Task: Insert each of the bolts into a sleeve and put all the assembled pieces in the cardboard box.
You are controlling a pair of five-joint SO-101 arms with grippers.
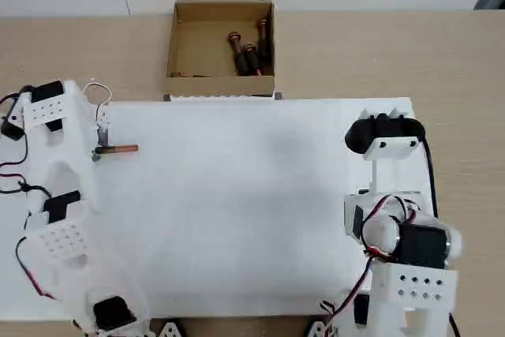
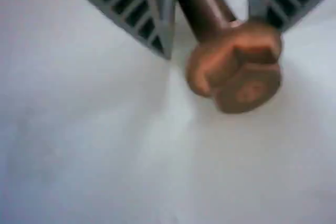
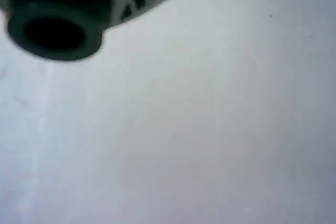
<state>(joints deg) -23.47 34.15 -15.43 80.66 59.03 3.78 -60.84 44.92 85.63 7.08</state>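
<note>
Already a few assembled pieces point(image 1: 251, 51) lie in the cardboard box point(image 1: 183, 45) at twelve o'clock on the worktop point(image 1: 458, 61), bunched against its three o'clock wall. One copper bolt point(image 1: 123, 148) is outside it, at nine o'clock on the white sheet point(image 1: 252, 219). It is held level, its shank clamped between the fingers point(image 2: 152, 14) of the left gripper point(image 2: 212, 24) and its bare end pointing toward the sheet's middle. At three o'clock the right gripper point(image 1: 383, 130) seems to have its fingers closed on a black sleeve point(image 3: 55, 32), well apart from the bolt. The job looks nearly finished: this pair is not yet joined or boxed.
</note>
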